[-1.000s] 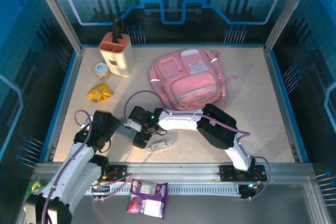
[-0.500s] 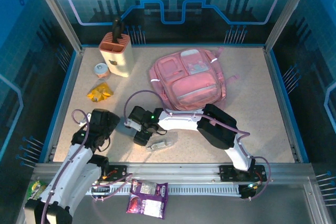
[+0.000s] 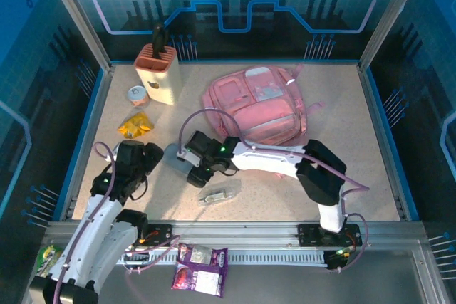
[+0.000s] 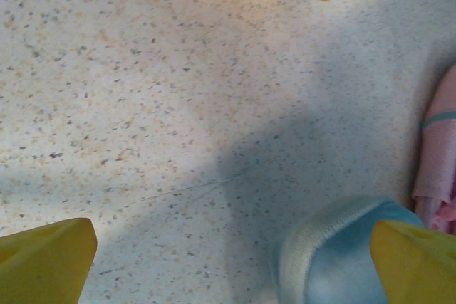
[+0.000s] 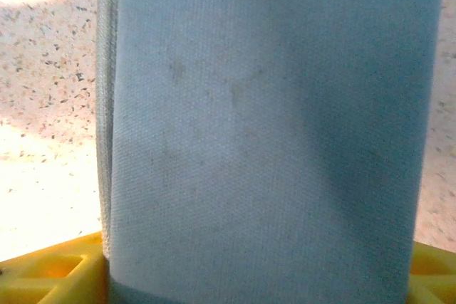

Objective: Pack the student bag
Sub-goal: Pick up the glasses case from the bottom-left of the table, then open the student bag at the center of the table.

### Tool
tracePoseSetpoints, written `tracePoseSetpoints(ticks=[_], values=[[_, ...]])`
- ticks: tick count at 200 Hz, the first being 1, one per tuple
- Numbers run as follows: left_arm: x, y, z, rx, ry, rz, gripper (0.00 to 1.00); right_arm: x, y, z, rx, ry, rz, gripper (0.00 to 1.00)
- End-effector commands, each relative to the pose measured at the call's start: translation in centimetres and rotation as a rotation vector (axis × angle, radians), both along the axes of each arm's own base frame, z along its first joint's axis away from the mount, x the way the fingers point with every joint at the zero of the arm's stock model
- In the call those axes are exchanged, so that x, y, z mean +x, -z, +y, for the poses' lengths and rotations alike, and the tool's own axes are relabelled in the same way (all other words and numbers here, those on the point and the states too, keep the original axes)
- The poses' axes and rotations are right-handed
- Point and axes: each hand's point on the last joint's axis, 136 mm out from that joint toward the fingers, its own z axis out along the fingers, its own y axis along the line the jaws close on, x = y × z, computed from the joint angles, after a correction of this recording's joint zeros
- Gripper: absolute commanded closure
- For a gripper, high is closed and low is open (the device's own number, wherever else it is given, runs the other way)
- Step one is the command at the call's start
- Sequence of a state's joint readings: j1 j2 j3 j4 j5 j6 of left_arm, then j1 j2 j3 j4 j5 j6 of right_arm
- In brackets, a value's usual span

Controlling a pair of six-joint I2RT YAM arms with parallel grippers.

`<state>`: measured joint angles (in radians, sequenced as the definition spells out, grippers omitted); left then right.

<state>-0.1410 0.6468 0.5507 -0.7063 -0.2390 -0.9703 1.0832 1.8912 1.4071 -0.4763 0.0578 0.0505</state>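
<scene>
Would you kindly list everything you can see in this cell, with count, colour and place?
bag: 1, pink, far centre of the table
case: 1, grey-blue, left of centre, held by the right claw
holder: 1, pink and cream, far left corner
tub: 1, small, round, pale, just in front of the holder
yellow packet: 1, left side, nearer than the tub
clear pouch: 1, see-through, near centre edge
purple packet: 1, purple and white, on the near rail
table: 1, speckled beige
left claw: 1, yellow fingers, open, by the case's end
right claw: 1, yellow fingers, closed on the case
</scene>
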Motion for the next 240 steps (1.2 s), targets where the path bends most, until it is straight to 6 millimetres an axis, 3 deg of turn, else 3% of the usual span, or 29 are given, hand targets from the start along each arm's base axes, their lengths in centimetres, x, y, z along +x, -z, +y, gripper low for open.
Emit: tracePoseSetpoints(ticks=[1,52,91,121,179,208,240], values=[[0.3,-1.4,-0.7,0.005,0.074,-0.018,0.01,0.1,-1.8,-2.2,0.032,0.068,0.033,0.30],[2.1,-2.5,-3.9,-0.033,0.233,-0.058,0.01,0.7,-3.9,-8.5,0.044,0.221,0.070,0.31],[4.2,-4.4,-8.4,0.034,0.423,-0.117,0.01,0.8,-6.2,-14.7,0.051,0.390,0.110,0.30],[6.3,-5.8,-13.1,0.125,0.612,-0.190,0.01,0.6,-7.2,-20.3,0.039,0.554,0.163,0.29],[9.4,-7.3,-24.9,0.444,1.096,-0.359,0.05,0.3,-9.5,-29.6,0.046,0.849,0.172,0.28],[10.9,-5.9,-30.3,0.605,1.299,-0.439,0.07,0.3,-9.7,-31.5,0.074,0.922,0.204,0.28],[12.2,-3.8,-34.7,0.736,1.428,-0.500,0.05,0.4,-9.3,-32.3,0.084,0.961,0.237,0.27]])
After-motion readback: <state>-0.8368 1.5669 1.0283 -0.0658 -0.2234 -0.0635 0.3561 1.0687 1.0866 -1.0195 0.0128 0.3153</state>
